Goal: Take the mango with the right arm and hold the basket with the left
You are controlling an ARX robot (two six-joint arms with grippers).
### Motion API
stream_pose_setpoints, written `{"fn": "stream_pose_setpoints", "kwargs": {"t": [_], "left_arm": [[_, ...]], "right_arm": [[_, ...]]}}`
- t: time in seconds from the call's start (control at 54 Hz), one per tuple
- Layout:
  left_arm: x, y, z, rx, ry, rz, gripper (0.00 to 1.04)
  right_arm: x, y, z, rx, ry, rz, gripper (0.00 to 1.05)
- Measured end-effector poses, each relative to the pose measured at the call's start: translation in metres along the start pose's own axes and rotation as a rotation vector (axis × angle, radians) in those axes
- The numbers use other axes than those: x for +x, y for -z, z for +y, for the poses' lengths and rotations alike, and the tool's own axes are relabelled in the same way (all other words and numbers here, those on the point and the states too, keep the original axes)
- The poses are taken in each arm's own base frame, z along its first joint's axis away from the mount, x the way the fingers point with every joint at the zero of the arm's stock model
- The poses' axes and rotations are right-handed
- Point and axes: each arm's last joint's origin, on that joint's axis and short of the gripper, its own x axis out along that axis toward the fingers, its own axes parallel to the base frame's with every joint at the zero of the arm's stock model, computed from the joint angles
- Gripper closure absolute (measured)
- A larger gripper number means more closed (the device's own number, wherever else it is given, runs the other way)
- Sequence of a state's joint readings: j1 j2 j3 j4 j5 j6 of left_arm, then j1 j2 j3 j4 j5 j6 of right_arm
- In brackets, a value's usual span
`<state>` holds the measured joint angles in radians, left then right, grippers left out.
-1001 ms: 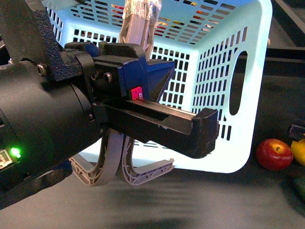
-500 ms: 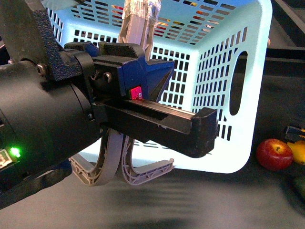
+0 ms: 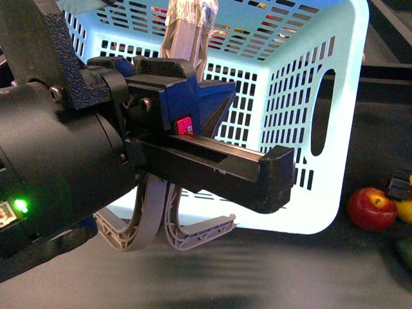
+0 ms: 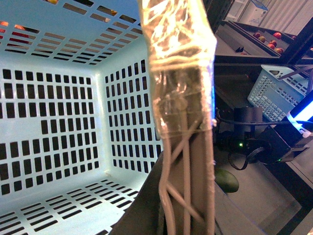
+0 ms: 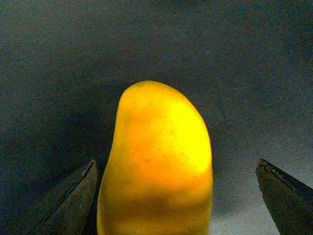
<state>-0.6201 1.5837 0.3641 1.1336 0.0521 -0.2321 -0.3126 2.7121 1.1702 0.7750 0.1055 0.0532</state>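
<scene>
On the dark worktop [image 3: 270, 277], at the far right edge of the front view, the mango [image 3: 405, 210] lies just beside a red apple [image 3: 371, 208], on the apple's far side from the basket [image 3: 322, 77]. The right claw [image 5: 178, 196] is open over the mango: in the right wrist view its two dark fingertips [image 5: 73, 200] stand one on each side of the yellow fruit with a clear gap on both sides, touching nothing, and bare worktop lies all round. From the front only a black bit of that claw shows, just above the mango. The basket is tilted, and its lower corner comes down close to the apple with only a thin dark gap, so room on that side is tight. The left arm [image 3: 58, 167], bulky and black, with a lit green light [image 3: 21, 206] and a small red button [image 3: 185, 125], fills the left half of the front view and hides much of the basket. The left claw [image 3: 273, 183] is closed on the basket, its two grey fingers bound above with clear tape [image 3: 190, 16]. In the left wrist view the taped fingers rise up the middle, very near the lens, with the basket's slotted inside behind them; a green fruit [image 4: 226, 180] lies on the worktop beyond its wall, and a second pale basket [image 4: 279, 95] stands farther off
</scene>
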Motion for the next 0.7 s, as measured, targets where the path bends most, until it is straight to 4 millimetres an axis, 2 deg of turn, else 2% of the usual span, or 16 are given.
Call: {"fn": "stream_pose_setpoints", "kwargs": {"t": [0.315,0.352,0.519,0.704], "left_arm": [[0.0000,0.0000,0.0000,0.000,0.000,0.000,0.96],[0.0000,0.0000,0.0000,0.000,0.000,0.000,0.96],[0.0000,0.0000,0.0000,0.000,0.000,0.000,0.96],[0.0000,0.0000,0.0000,0.000,0.000,0.000,0.96]], "right_arm": [[0.0012,0.0017,-0.0010,0.008,-0.002,0.013,0.08],[0.0015,0.0020,-0.0016,0.010,0.002,0.017,0.12],[0.0024,0.0047,-0.0052,0.014,0.017,0.027,0.45],[0.0024,0.0048,-0.0060,0.004,0.021,0.027,0.51]]}}
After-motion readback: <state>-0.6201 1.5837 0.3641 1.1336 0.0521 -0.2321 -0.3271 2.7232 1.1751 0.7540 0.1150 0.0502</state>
